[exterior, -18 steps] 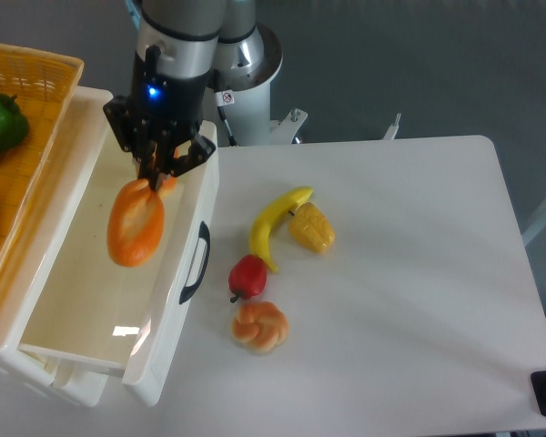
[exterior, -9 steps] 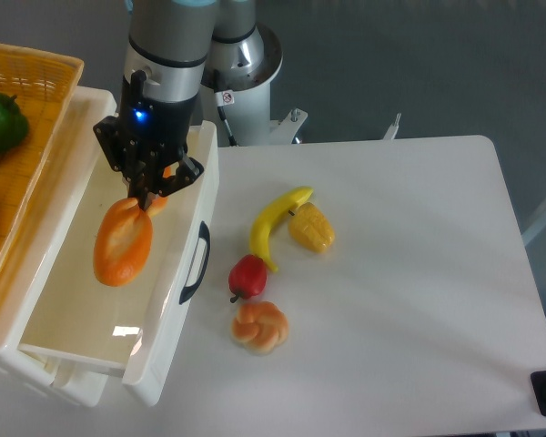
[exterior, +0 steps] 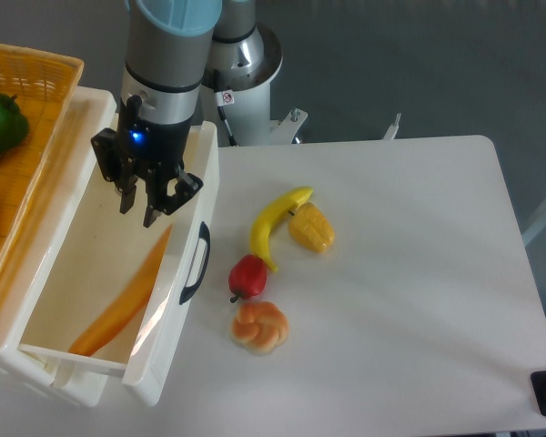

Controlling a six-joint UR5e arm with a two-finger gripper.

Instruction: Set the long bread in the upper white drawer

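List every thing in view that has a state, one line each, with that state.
gripper: open, empty, above the drawer
long bread: lying inside the drawer, along its right wall
upper white drawer: pulled open
woven basket: holds a green pepper
banana: on the table, touching the yellow pepper

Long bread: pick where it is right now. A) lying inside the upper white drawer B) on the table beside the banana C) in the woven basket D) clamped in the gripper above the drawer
A: the long bread lies along the upper white drawer by its front wall, and the gripper above it is open and empty.
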